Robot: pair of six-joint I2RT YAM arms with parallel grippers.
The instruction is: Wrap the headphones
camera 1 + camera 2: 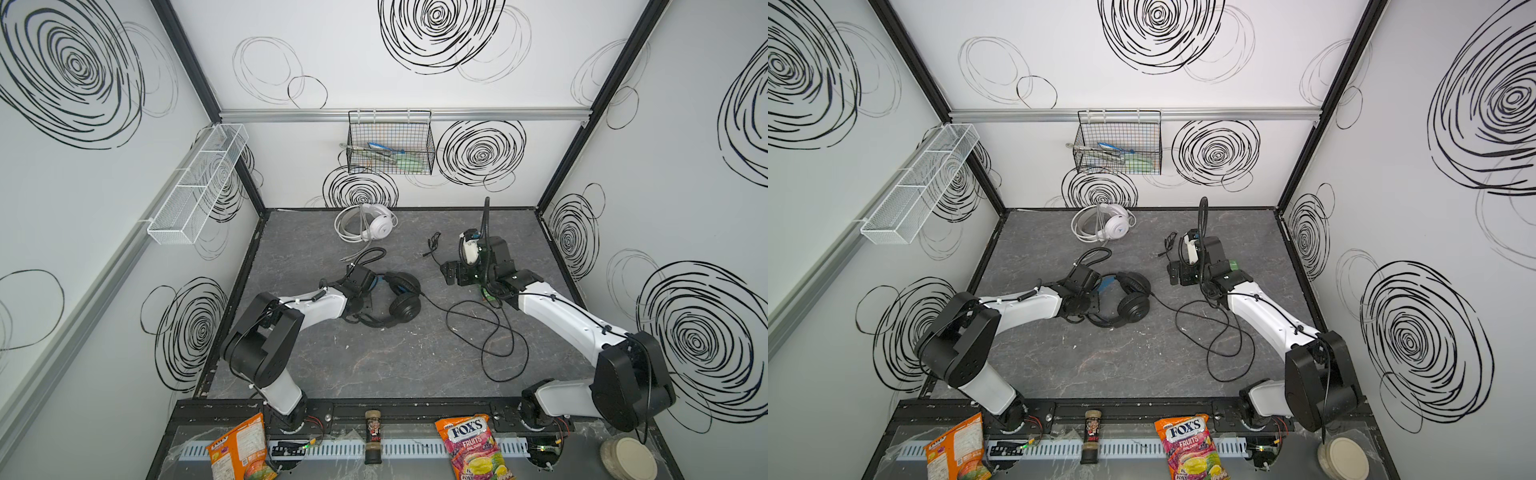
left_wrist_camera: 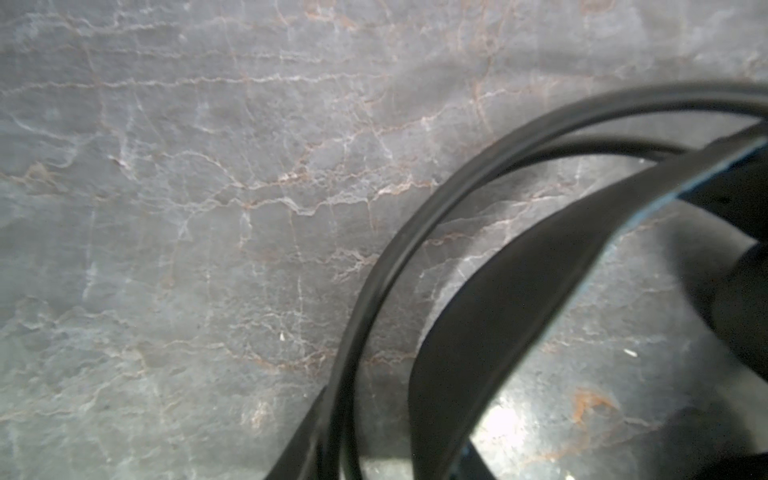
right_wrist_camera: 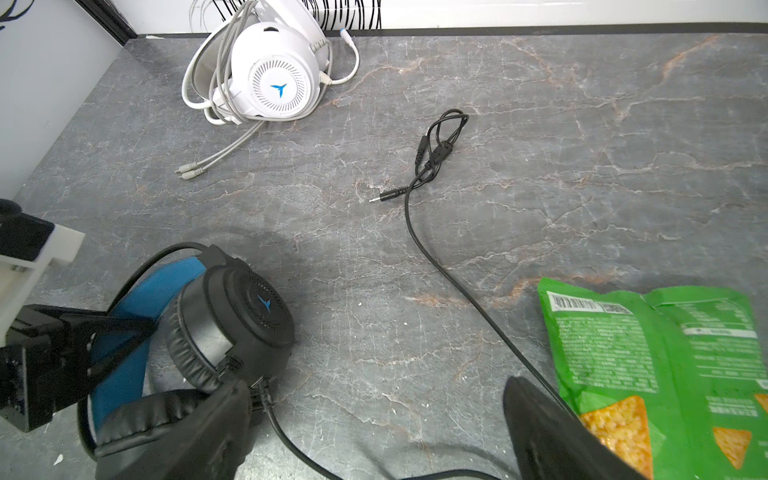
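Note:
The black headphones (image 1: 403,305) (image 1: 1133,307) (image 3: 237,316) lie mid-table, the blue lining of the headband showing. My left gripper (image 1: 368,293) (image 1: 1096,291) (image 3: 95,332) (image 2: 386,457) is closing on the headband (image 2: 519,291). Their black cable (image 1: 490,332) (image 3: 436,257) trails right in loose loops and ends in a plug (image 3: 386,195). My right gripper (image 1: 451,274) (image 1: 1177,272) (image 3: 376,384) hovers open above the cable, holding nothing. The white headphones (image 1: 380,226) (image 1: 1115,226) (image 3: 274,83) sit at the back wall with their cable coiled round them.
A green chips bag (image 3: 665,374) lies under the right arm. A black wire basket (image 1: 390,145) hangs on the back wall and a white one (image 1: 195,187) on the left wall. Snack bags (image 1: 473,444), a bottle (image 1: 372,436) and a jar (image 1: 627,457) line the front ledge.

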